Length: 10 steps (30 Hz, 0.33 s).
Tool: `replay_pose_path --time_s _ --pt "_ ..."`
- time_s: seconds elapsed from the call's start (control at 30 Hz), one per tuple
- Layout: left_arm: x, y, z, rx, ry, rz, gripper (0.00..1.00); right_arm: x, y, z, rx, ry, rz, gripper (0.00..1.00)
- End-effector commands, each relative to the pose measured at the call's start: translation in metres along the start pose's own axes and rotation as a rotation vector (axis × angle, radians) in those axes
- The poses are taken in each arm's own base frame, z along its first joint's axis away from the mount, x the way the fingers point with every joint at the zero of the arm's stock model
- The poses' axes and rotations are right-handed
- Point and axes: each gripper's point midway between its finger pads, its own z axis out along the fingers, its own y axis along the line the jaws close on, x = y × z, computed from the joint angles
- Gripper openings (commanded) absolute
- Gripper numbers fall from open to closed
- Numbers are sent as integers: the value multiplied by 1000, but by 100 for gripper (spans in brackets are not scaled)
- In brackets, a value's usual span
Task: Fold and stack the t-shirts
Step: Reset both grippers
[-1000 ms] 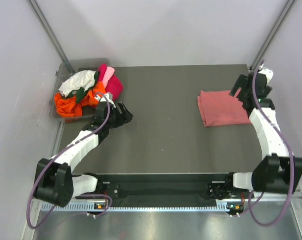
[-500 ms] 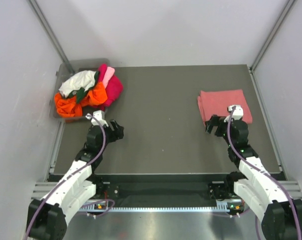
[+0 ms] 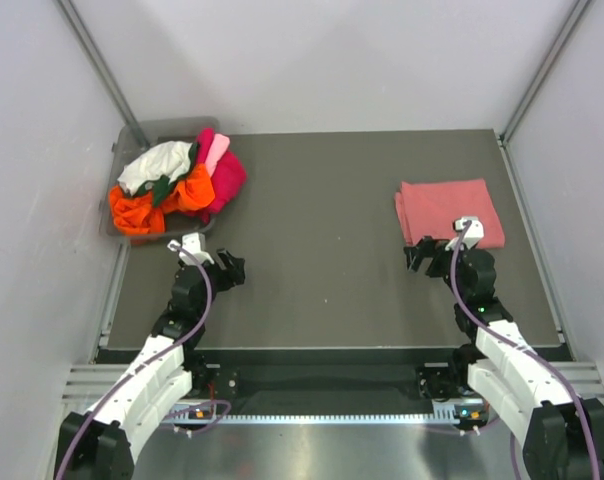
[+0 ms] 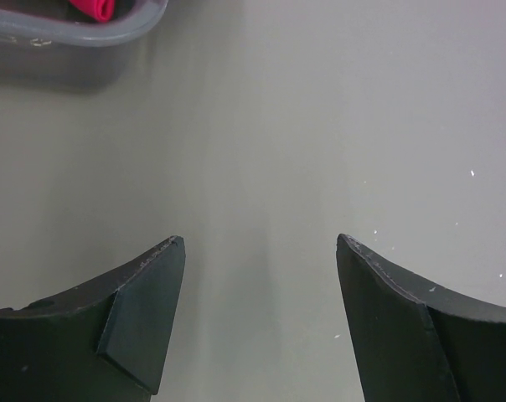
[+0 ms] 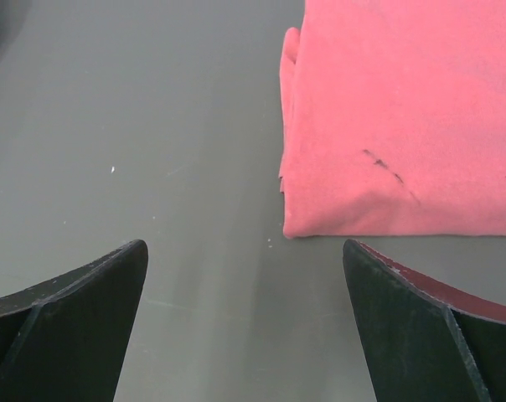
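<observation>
A dusty salmon-pink t-shirt lies folded flat on the right of the dark table. The right wrist view shows its near left corner. My right gripper hovers just in front of that corner, open and empty. More t-shirts, orange, magenta, light pink, white and dark green, are heaped in a grey bin at the back left. My left gripper sits just in front of the bin, open with nothing between its fingers.
The bin's grey wall and a bit of magenta cloth show at the top left of the left wrist view. Metal frame posts rise at the back corners. The table's raised edge runs along the right.
Both arms have drawn back toward the near edge. The right gripper left the far right side of the folded shirt, came to its near left corner and opened wider.
</observation>
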Motion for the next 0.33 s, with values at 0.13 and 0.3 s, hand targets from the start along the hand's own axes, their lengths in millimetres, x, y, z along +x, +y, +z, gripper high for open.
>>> replay_pose_path --time_s 0.13,0.3 --pt "-25 -16 -2 61 -78 -12 77 -25 -1 2 31 -79 24 100" --pt "-26 -14 -2 52 -88 -8 77 -28 -2 2 33 -88 3 100"
